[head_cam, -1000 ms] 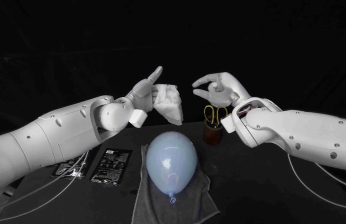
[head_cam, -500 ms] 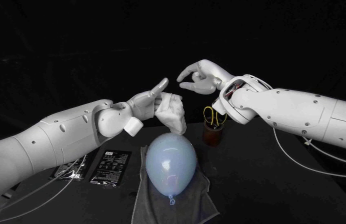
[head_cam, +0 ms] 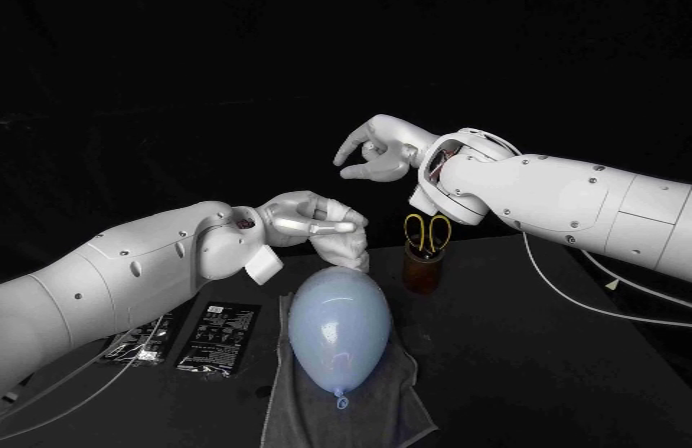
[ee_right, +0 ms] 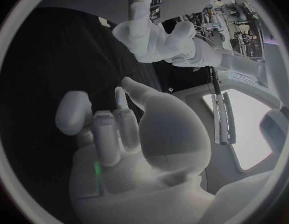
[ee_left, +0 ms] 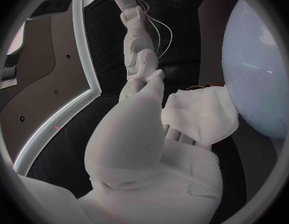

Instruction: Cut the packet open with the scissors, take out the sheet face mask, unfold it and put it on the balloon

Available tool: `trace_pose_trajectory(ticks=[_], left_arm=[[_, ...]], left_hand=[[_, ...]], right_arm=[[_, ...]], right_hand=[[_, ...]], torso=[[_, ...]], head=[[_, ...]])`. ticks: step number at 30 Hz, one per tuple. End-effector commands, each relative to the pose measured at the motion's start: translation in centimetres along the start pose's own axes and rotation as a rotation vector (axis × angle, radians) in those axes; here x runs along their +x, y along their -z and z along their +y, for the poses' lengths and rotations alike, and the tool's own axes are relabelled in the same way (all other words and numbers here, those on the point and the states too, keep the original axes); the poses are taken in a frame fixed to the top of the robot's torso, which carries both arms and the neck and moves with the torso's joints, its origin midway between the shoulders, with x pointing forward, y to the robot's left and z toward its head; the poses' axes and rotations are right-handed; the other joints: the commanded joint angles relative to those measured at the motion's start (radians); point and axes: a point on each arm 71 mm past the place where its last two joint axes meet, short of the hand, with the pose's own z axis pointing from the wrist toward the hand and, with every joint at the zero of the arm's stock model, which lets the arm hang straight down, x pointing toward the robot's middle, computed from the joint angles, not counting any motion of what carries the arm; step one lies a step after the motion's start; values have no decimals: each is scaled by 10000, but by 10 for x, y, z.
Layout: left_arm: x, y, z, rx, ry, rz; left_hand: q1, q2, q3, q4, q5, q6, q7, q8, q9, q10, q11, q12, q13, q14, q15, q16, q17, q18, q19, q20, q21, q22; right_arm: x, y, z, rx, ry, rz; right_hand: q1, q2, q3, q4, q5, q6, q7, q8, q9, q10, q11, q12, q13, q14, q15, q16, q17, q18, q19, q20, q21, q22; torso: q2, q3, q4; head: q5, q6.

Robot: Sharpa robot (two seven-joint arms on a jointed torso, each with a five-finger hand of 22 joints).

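My left hand (head_cam: 307, 222) holds the folded white sheet mask (head_cam: 348, 249) just above the far end of the pale blue balloon (head_cam: 340, 325). In the left wrist view the mask (ee_left: 203, 115) hangs from the fingers (ee_left: 146, 92) beside the balloon (ee_left: 259, 72). My right hand (head_cam: 376, 150) hovers higher and further back, fingers curled in, holding nothing. The right wrist view shows that hand (ee_right: 129, 134) facing the left hand (ee_right: 158, 39). The yellow-handled scissors (head_cam: 427, 231) stand in a brown cup (head_cam: 421, 271). A black packet (head_cam: 219, 335) lies flat at the left.
The balloon lies on a grey towel (head_cam: 389, 398) near the table's front. A second packet (head_cam: 142, 339) and white cables lie under my left arm. The cup stands close to the balloon's right side, below my right forearm.
My left hand has come down with the mask towards the balloon's far end and curled its raised finger in. My right hand has moved sideways towards the left hand.
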Motion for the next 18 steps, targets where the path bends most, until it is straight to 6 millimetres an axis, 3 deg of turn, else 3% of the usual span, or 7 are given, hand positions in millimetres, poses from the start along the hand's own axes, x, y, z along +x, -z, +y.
trace_pose_trajectory(ticks=[1, 10, 18], left_arm=[[-1, -2, -1, 75, -1040, -195], [-2, -4, -1, 57, -1398, -385], [-1, -5, -2, 81, -1544, -403]], left_hand=[[379, 53, 363, -230, -20, 147, 567, 61, 20, 166, -32, 48, 3, 85, -85, 59, 20, 118, 130, -7, 89, 17], [587, 0, 926, -528, -18, 213, 550, 70, 8, 283, -55, 21, -9, 163, -111, 66, 32, 130, 267, -34, 137, 13], [501, -130, 1432, -674, -17, 375, 450, 127, 13, 504, -136, 35, -9, 273, -165, 94, 50, 140, 365, -67, 173, 13]], right_arm=[[9, 0, 2, 73, -145, 1685], [15, 4, 0, 537, -282, 3056], [18, 3, 0, 708, -422, 3310]], right_hand=[[-41, -235, -164, 13, -14, -76, -26, -114, -37, 418, -26, 22, 1793, 1045, -57, 53, 2627, -57, -67, 5, -104, 369], [-384, -598, -731, 271, -16, -177, -23, -374, -150, 317, -22, -71, 1708, 1045, -57, 53, 2627, -21, -210, 4, -334, 300], [-415, -646, -1078, 454, -20, -371, 104, -593, -228, 272, 91, -106, 1677, 1045, 36, 53, 2627, -27, -239, 66, -374, 304]], torso=[[-13, 3, 2], [-18, 18, -14], [-11, 21, 0]], head=[[-18, 9], [-17, 22], [-45, 5]])
